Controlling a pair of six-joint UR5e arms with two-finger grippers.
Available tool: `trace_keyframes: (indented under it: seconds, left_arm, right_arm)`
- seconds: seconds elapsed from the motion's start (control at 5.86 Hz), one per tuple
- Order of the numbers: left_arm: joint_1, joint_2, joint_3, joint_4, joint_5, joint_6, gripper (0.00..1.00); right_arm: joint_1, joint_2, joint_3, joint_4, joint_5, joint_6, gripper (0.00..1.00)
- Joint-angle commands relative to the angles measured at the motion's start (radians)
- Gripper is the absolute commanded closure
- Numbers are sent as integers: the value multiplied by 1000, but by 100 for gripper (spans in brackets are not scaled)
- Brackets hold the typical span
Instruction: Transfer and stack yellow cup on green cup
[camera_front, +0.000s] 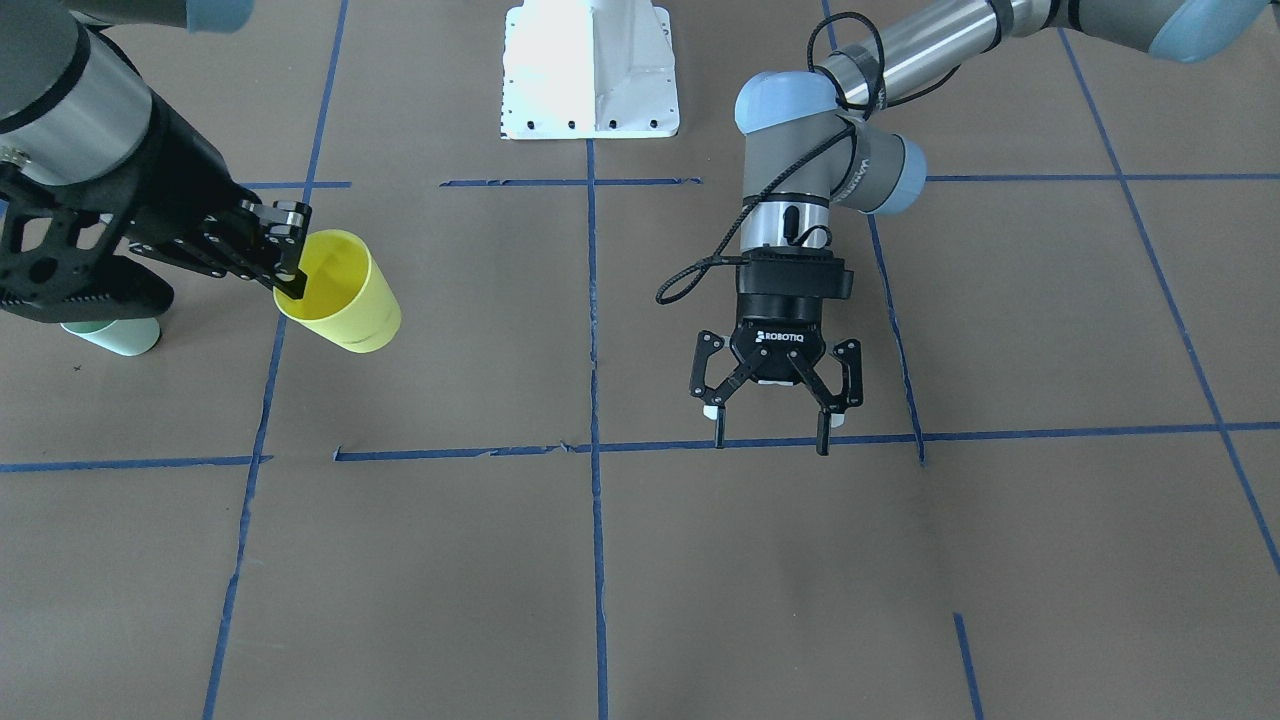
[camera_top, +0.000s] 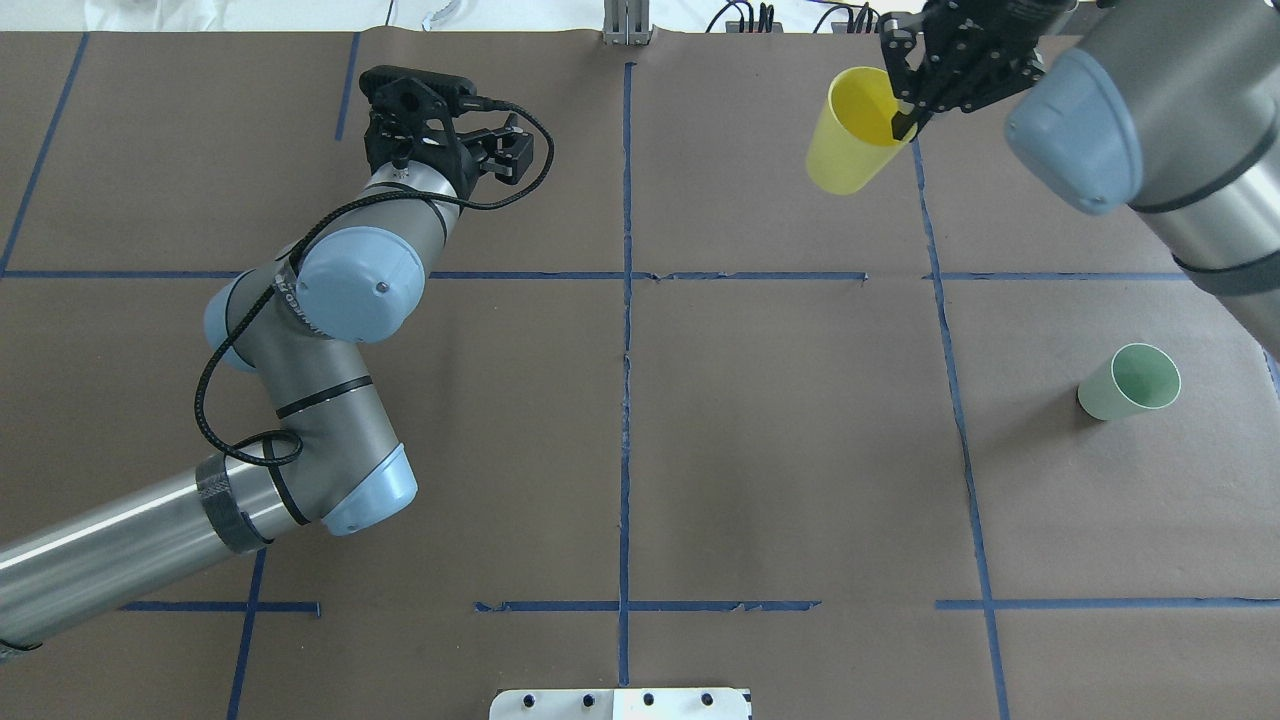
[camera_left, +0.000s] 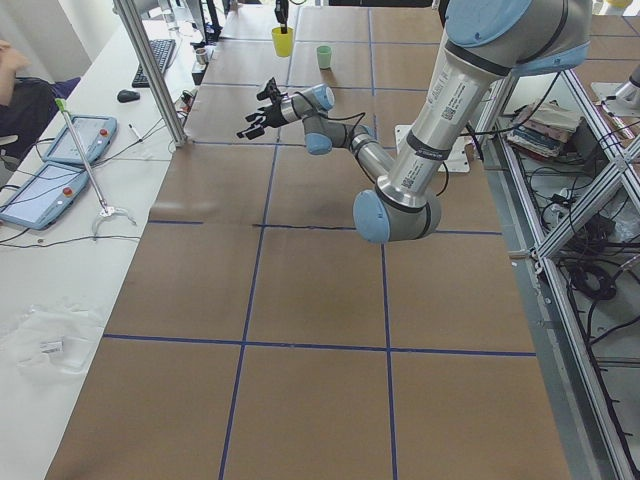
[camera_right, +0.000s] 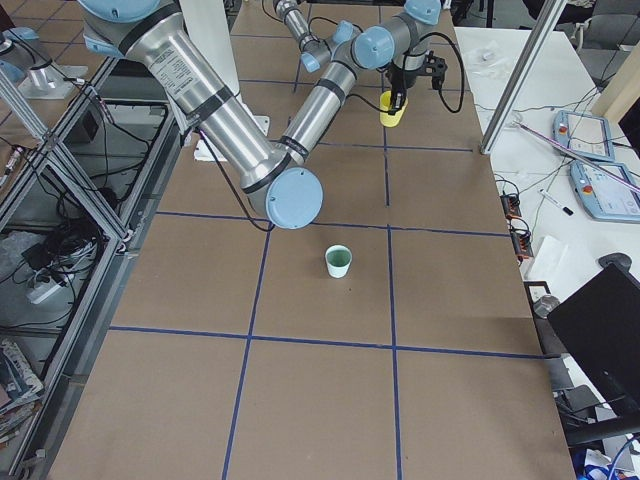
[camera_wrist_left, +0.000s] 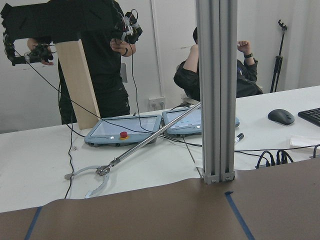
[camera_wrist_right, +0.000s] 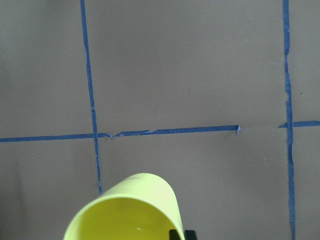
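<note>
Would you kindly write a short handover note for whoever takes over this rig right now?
The right end effector is shut on the rim of the yellow cup, which is tilted and apparently lifted.
The left end effector is open and empty.
The green cup stands upright on the table, empty, well apart from the yellow one.
Done: pickup. Left: carry it over and stack it.

Light is bright, even and diffuse across the brown table (camera_top: 780, 450) in every view, seemingly from fixtures overhead, so shadows are faint and soft-edged and the colours lean a little cool. The white base plate (camera_front: 590, 70) at the far side of the front-facing view is bright white. The yellow cup (camera_wrist_right: 127, 210), close under the right wrist lens, looks slightly soft at its near rim — the side views stay sharp but render far things small.
</note>
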Motion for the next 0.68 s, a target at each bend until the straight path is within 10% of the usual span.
trace_keyframes:
  seconds: [0.0,0.51]
  left_arm:
    - [-12,32,0,8,-55,-51,0]
    - [-10,33,0,8,-59,-51,0]
  right_arm:
    - [34,-205,151,7,-14,-71,100]
    - [51,-560,210,143,-83,-375,100]
